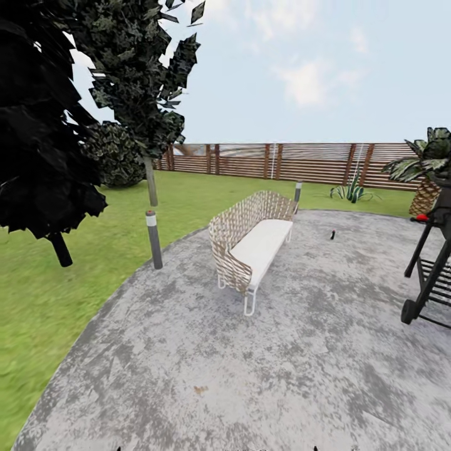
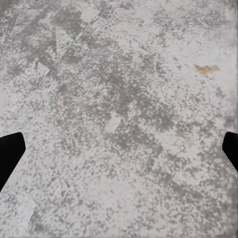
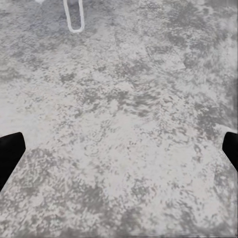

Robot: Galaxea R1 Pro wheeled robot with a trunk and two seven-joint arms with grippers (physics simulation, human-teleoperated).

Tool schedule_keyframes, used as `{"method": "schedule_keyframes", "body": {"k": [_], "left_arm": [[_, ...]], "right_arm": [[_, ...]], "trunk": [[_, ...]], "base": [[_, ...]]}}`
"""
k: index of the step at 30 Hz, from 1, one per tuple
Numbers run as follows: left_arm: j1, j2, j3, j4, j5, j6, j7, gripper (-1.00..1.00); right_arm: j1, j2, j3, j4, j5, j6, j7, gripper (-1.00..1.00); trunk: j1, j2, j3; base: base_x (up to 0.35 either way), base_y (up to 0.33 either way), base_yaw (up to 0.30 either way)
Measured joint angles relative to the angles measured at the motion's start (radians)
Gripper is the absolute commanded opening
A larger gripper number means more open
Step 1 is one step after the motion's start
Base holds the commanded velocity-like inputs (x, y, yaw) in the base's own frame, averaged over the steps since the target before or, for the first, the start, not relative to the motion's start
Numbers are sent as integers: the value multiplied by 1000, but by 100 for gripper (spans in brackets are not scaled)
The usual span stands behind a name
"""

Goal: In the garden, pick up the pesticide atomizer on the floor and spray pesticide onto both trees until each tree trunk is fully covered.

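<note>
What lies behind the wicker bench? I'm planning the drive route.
Behind the wicker bench, lawn runs back to the slatted fence; a short bollard stands by its far end. The bench's woven back hides the ground directly behind it.

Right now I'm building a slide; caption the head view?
Garden patio: wicker bench on grey floor, small dark atomizer beyond it, grill at right.
</note>
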Motion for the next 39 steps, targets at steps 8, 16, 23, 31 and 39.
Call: {"method": "schedule_keyframes", "body": {"k": [8, 16, 23, 31, 39], "left_arm": [[0, -3, 0, 3, -1, 0, 0, 100], [0, -2, 0, 3, -1, 0, 0, 100], [0, -1, 0, 3, -1, 0, 0, 100], [0, 0, 0, 4, -1, 0, 0, 100], [0, -1, 0, 8, -1, 0, 0, 100]], "right_arm": [[0, 0, -8, 1, 0, 0, 1, 100], [0, 0, -8, 3, 3, 0, 2, 100], [0, 0, -8, 2, 1, 0, 1, 100], [0, 0, -8, 1, 0, 0, 1, 100], [0, 1, -8, 2, 0, 0, 1, 100]], "trunk": [[31, -56, -30], [61, -112, -62], [88, -161, -92], [119, -217, -128], [150, -273, -163]], "base": [[0, 0, -298], [0, 0, -243], [0, 0, -201], [0, 0, -198], [0, 0, -196]]}}
